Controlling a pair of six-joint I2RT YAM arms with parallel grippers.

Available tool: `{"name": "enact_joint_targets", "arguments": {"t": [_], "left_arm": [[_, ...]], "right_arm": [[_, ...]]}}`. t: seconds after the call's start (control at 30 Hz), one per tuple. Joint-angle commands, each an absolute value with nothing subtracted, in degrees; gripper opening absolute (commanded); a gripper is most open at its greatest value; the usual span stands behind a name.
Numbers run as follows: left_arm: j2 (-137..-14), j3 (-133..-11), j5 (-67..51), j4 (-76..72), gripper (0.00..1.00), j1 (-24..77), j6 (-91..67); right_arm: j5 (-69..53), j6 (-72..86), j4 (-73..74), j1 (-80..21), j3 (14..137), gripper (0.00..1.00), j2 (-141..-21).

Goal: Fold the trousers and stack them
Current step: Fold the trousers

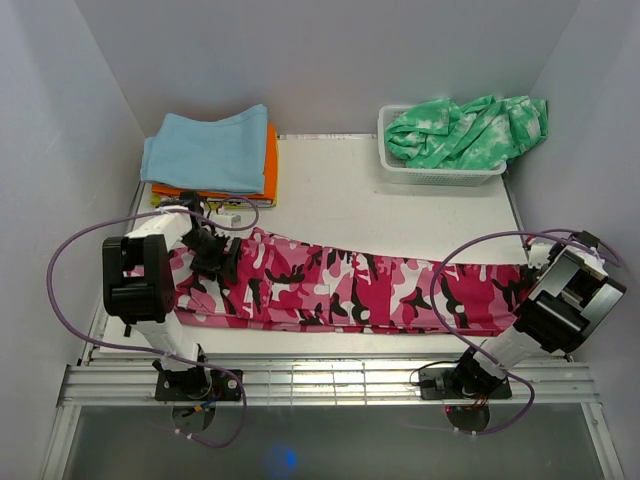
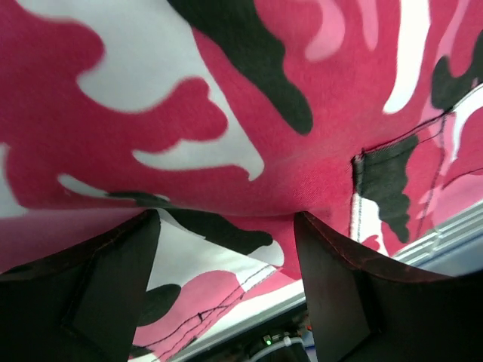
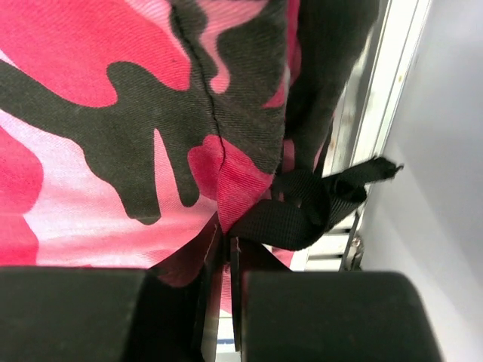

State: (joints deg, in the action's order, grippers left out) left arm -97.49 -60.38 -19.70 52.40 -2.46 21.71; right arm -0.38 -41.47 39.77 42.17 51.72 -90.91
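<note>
The pink camouflage trousers (image 1: 350,285) lie stretched in a long band across the table's near half. My left gripper (image 1: 222,258) is at their left end. In the left wrist view it (image 2: 226,219) stands open, fingers (image 2: 113,286) wide apart, with camouflage cloth (image 2: 226,113) just beyond the tips and a stitched hem hanging between them. My right gripper (image 1: 537,262) is at the trousers' right end. In the right wrist view it (image 3: 225,234) is shut on a pinch of pink cloth (image 3: 113,113) beside a black webbing strap (image 3: 302,207).
A stack of folded clothes (image 1: 210,150), light blue over orange and yellow, sits at the back left. A white basket (image 1: 440,172) at the back right holds a green-and-white garment (image 1: 465,130). White walls enclose three sides. An aluminium rail (image 1: 330,380) runs along the front.
</note>
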Motion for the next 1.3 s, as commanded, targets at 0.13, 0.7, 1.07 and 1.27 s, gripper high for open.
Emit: {"name": "enact_joint_targets", "arguments": {"t": [0.13,0.7,1.07,1.27], "left_arm": [[-97.65,-76.01,-25.21,59.49,0.86,-8.68,23.01],[-94.83,-75.33,-23.47,74.1,0.88,-45.78,40.08],[-96.07,-68.3,-21.1,64.0,0.82,-46.93,33.23],[-93.34,-64.69,-15.66,59.6,0.81,-46.93,32.08]], "right_arm": [[1.66,-40.6,37.88,39.11,57.39,0.08,-92.02],[-11.33,-62.92,53.08,32.98,56.96,0.9,-72.18],[-13.63,-58.01,51.42,6.51,44.74,0.88,-67.49],[-8.8,-56.95,46.59,2.9,41.57,0.73,-73.47]]}}
